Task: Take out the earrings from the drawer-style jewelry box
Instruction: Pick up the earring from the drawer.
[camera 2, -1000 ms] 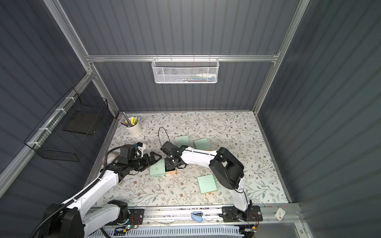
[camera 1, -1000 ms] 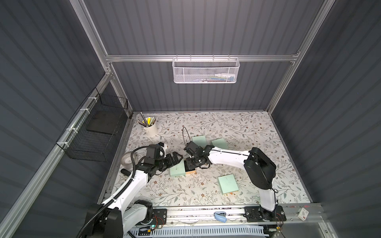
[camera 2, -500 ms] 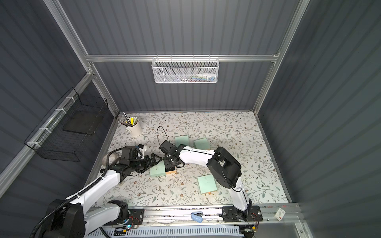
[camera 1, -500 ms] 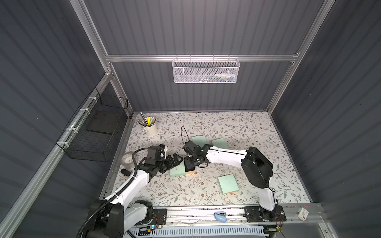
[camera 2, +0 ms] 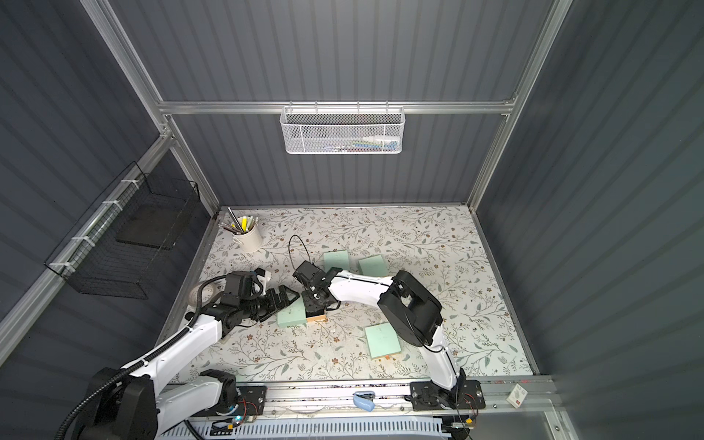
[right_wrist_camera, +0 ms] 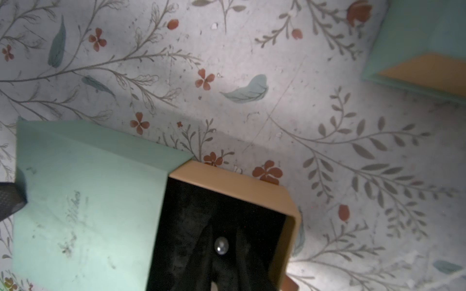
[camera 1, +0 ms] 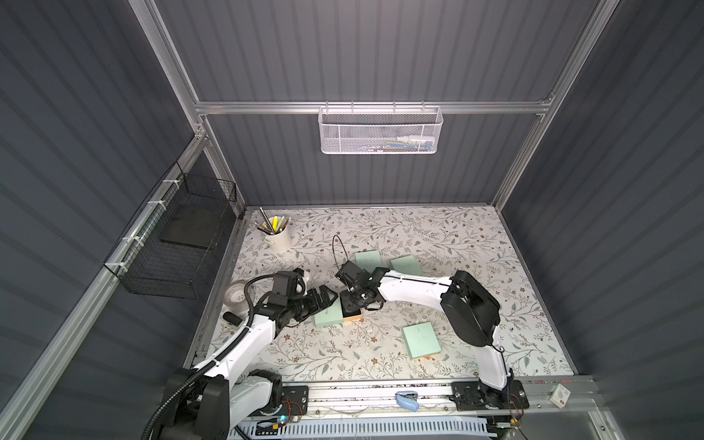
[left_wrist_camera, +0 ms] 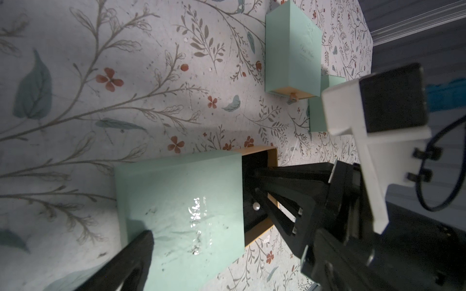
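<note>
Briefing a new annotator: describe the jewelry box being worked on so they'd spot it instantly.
On the floral table, four mint boxes lie flat. Take the box under the right gripper. Only its tan drawer is slid out, a pearl stud inside.

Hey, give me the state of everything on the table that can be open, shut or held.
jewelry box drawer: pulled out, open.
earring: in the drawer, between the right gripper's fingers.
right gripper: nearly shut around the earring; grip unclear.
left gripper: open, at the box's sleeve.
front box: drawer shut.

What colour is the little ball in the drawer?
The earring is pearly white, clearest in the right wrist view.
</note>
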Controlling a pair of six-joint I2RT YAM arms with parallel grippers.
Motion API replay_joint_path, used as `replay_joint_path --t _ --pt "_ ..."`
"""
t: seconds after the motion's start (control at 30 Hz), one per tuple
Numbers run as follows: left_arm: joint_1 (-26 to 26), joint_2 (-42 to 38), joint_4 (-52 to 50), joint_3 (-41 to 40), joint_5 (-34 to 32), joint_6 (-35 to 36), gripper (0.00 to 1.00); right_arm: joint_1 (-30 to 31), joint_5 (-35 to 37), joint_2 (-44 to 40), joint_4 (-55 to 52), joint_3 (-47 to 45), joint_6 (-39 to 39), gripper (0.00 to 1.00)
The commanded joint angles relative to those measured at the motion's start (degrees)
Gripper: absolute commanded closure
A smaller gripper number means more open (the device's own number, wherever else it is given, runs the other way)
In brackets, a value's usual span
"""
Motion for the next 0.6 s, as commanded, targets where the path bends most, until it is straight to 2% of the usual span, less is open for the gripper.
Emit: replay_joint_path --t 0.0,0.57 --pt "0.19 0.70 0.73 -0.77 -0.11 0.36 0.00 0.11 1.22 1.54 -1.07 1.10 0.10 0.80" --pt "0.17 1.93 -1.23 -1.79 -2.38 2.07 0.00 0.37 1.01 -0.97 0.29 -0.48 0.26 0.86"
